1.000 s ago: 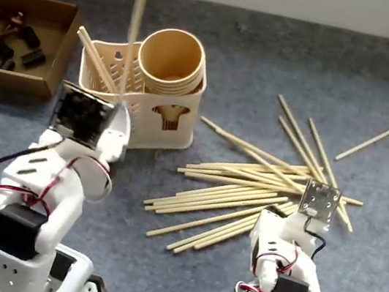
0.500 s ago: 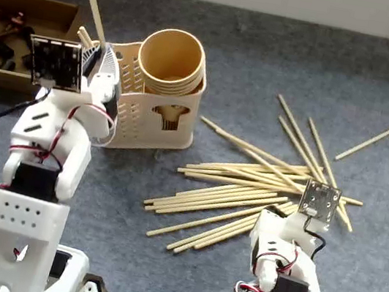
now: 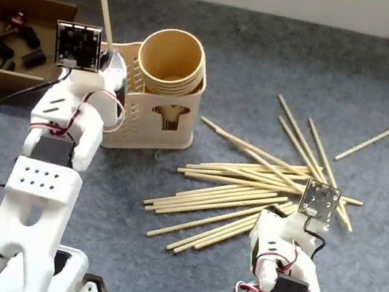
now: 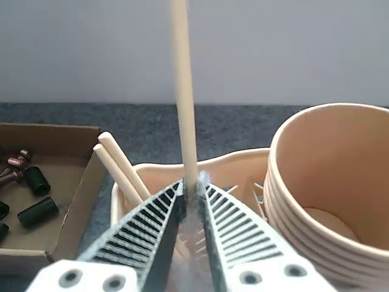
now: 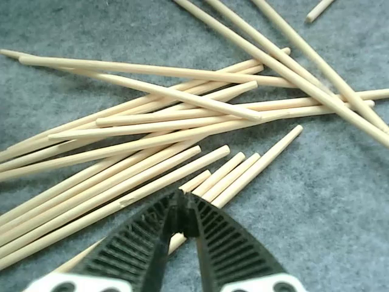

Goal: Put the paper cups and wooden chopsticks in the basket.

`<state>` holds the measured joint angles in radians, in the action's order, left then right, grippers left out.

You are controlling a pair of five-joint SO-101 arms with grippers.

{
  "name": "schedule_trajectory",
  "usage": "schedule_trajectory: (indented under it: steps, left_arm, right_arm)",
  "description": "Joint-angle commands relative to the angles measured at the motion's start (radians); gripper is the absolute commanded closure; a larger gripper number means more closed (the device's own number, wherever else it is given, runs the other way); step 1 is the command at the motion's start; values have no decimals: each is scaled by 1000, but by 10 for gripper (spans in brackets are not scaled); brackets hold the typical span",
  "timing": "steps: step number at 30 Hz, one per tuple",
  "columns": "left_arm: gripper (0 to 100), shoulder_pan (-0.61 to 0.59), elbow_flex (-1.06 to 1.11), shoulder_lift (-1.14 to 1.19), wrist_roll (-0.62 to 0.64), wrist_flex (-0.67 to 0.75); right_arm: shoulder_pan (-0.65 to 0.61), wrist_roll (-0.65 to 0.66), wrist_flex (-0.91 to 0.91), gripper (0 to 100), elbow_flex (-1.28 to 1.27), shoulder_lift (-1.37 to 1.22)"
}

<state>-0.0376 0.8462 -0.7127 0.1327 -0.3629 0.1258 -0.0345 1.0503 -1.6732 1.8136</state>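
Found one wooden chopstick [image 4: 182, 91] pinched upright in the left claw [image 4: 193, 194], over the left end of the basket [image 3: 139, 119] near the table's [image 3: 372, 241] far left corner. Judged it light, stiff, smooth and apt to pivot, so best gripped low or mid-length. Looked pale, round, slender. Found the paper cups [image 3: 171, 57] nested in the basket's right end. Saw loose chopsticks [image 3: 246, 191] strewn mid-table. Found the right claw [image 5: 182, 216] over their near ends, closed on nothing.

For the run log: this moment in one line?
left gripper shut on chopstick at basket | right gripper shut above loose chopsticks
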Motion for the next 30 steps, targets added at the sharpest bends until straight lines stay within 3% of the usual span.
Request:
schedule_trajectory:
  steps: [1, 23, 27, 30]
  left_arm:
    - [857, -13, -30, 8, 9, 6]
    - [858, -13, -33, -292, 2, -259]
    - [946, -13, -31, -367, -8, -313]
    - [995, -12, -27, -421, -101, -364]
  right_arm:
    - [12, 2, -19, 992, -142, 5]
    - [12, 2, -21, 992, -142, 5]
    - [12, 2, -21, 992, -142, 5]
    - [12, 2, -21, 992, -142, 5]
